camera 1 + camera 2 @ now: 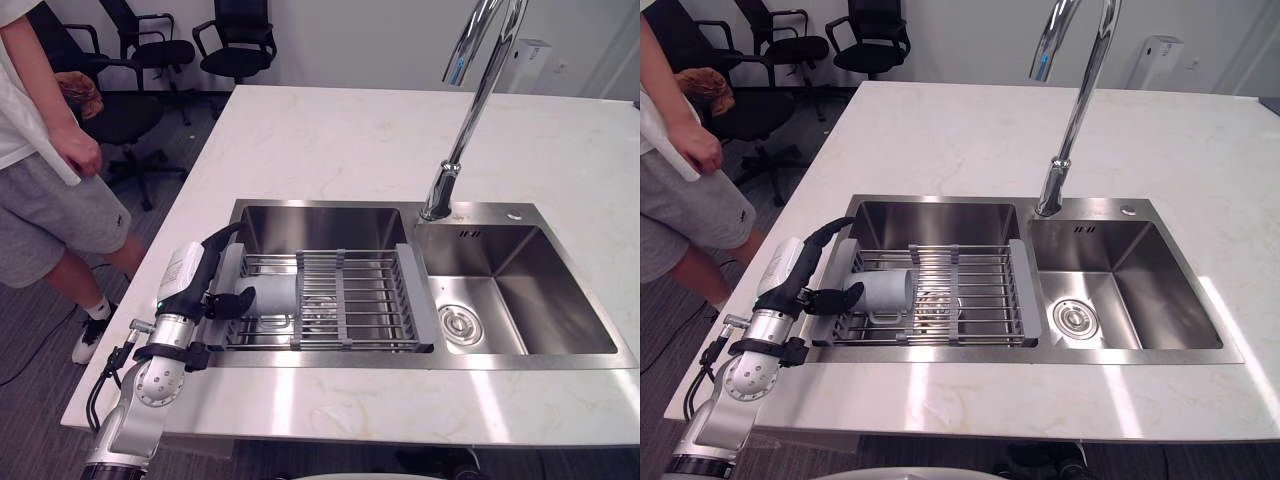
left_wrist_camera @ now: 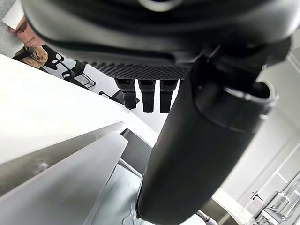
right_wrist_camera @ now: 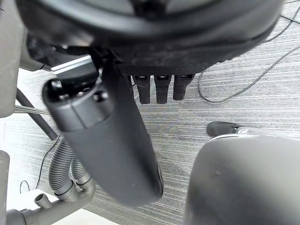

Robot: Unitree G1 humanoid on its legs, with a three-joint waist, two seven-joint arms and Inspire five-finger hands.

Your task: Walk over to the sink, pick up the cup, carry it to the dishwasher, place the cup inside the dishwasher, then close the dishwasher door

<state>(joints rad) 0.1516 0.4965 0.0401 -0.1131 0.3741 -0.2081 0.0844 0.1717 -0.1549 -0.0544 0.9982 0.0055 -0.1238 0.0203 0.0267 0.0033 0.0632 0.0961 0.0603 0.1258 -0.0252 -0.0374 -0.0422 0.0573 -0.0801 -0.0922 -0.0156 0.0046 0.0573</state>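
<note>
At sink (image 1: pixel 330 361) left edge, our left hand (image 1: pixel 205 285) spread open, thumb by cup's left end. Cup (image 1: pixel 272 296) lies sideways on rack (image 1: pixel 375 300), long axis left-right, just right of hand. Right hand (image 3: pixel 150 28) slack over floor (image 3: pixel 234 93).

Bright, even light from above falls on the white surface (image 1: pixel 330 130), with pale streaks of glare along its near edge. The steel sink (image 1: pixel 520 280) gleams, brightest on its right basin floor, and the faucet (image 1: pixel 478 80) carries hard highlights. Shadows are soft and faint. From the wrists, the left hand (image 2: pixel 201 154) and right hand (image 3: pixel 112 150) loom dark against lighter surroundings.
</note>
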